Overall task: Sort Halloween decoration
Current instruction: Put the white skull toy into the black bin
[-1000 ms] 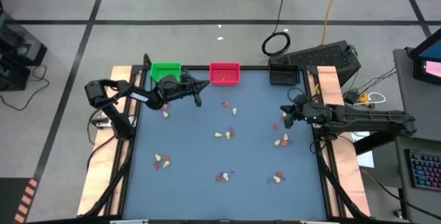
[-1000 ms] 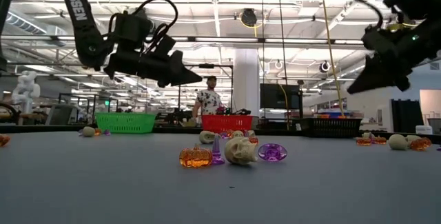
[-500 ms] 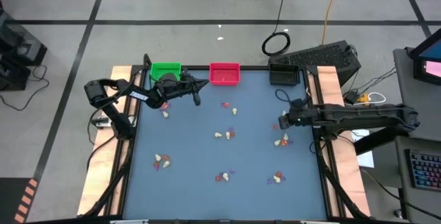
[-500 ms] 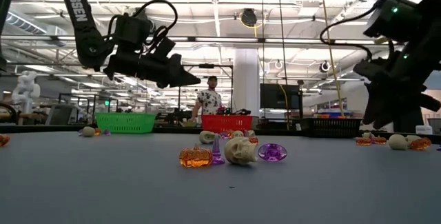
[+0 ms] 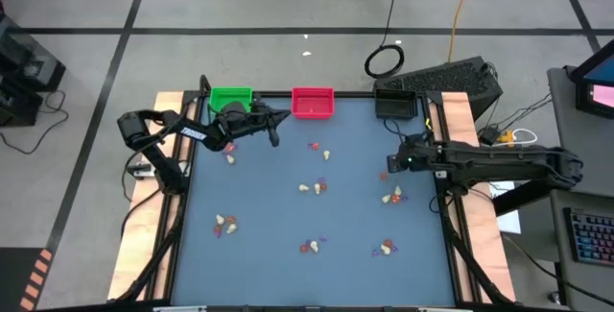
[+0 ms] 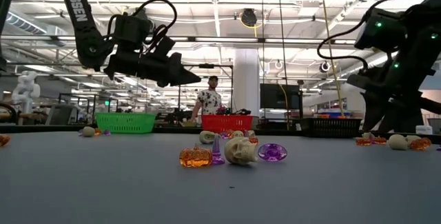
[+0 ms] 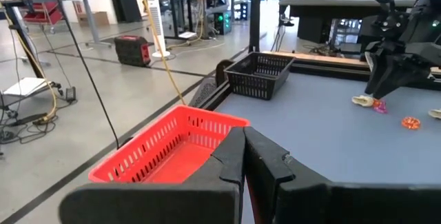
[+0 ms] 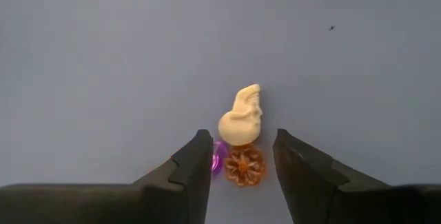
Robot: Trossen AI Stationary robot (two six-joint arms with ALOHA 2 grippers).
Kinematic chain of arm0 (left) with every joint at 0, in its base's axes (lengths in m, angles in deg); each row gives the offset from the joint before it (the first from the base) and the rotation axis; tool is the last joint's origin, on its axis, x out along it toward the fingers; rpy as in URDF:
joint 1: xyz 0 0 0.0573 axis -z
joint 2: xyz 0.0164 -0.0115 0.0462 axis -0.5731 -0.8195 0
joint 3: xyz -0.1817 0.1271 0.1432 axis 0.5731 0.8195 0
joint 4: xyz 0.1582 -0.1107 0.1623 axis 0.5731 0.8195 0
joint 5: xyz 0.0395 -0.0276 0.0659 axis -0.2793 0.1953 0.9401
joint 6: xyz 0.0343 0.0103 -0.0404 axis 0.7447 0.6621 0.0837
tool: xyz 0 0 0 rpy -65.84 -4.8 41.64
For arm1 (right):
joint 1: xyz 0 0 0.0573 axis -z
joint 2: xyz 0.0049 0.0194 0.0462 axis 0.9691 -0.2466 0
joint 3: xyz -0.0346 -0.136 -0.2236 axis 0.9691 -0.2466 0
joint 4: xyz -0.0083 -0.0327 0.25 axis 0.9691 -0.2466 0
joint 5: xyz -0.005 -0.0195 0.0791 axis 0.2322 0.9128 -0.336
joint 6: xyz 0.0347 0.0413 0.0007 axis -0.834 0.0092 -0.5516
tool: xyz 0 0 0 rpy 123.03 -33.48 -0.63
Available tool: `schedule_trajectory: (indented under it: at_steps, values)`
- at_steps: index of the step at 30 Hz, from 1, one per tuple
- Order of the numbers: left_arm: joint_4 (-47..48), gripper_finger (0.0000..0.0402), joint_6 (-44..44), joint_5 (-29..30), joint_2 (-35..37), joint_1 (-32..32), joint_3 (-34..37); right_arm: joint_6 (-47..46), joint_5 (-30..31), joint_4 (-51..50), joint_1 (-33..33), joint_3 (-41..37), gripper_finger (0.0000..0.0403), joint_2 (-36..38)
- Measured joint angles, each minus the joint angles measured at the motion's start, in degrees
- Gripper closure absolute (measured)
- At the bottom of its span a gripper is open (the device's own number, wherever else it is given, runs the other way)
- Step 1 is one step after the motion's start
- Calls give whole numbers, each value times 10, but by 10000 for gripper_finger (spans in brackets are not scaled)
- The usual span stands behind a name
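Observation:
The Halloween decoration lies in small clusters of cream, orange and purple trinkets on the blue table. One cluster shows in the right wrist view: a cream skull, an orange pumpkin and a purple piece. My right gripper stands open over it near the table's right edge, fingers pointing down, one on either side of the pumpkin; I cannot tell if they touch it. My left gripper hangs shut in the air near the far edge, between the green tray and the red tray.
A black tray stands at the far right corner. More trinket clusters lie at the middle, near left, near middle, near right and just below my right gripper. A person stands in the room beyond.
My right gripper has come down toward the table, tipped its fingers from slanting to pointing down, and opened. The trinkets have not moved.

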Motion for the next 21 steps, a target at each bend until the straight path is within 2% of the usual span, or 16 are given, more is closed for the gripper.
schedule_trajectory:
  at_steps: [9,12,21]
  values:
    - [0,391,-1,0,0,0,0,17,-2,16,25,26,255,-64]
    - [1,391,-1,0,0,0,0,18,-22,16,32,26,261,-88]
    - [7,391,-1,0,0,0,0,30,-29,36,33,26,315,-107]
